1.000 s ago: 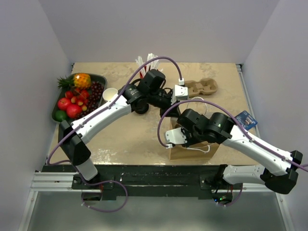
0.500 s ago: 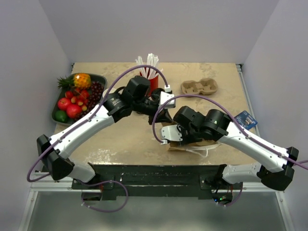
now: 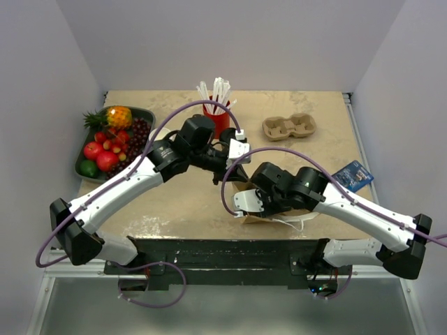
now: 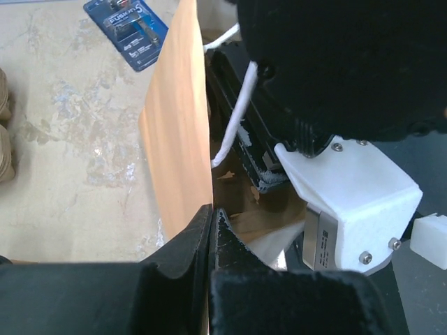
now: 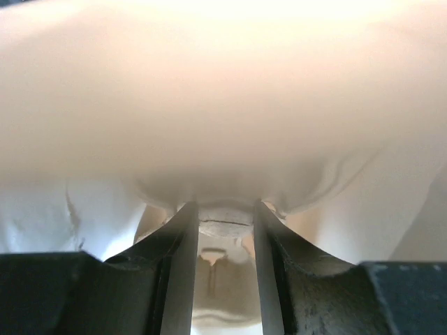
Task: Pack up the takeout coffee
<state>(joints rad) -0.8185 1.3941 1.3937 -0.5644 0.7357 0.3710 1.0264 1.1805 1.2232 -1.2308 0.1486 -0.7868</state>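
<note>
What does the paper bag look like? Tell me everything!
The bag is smooth tan-brown paper with a white cord handle. It sits near the front edge of the table with its mouth open. The left gripper is shut on its top edge, and the right gripper reaches inside it.

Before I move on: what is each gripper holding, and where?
Left gripper pinches the paper bag by one wall's edge. Right gripper: inside the bag; what it holds, if anything, cannot be told.

Marbled beige table (image 3: 178,202) bore a kraft-brown paper bag (image 4: 178,132) with white cord handle (image 4: 234,105), a red straw cup (image 3: 218,121), a tan cup carrier (image 3: 289,126) and a blue card packet (image 4: 126,31).
</note>
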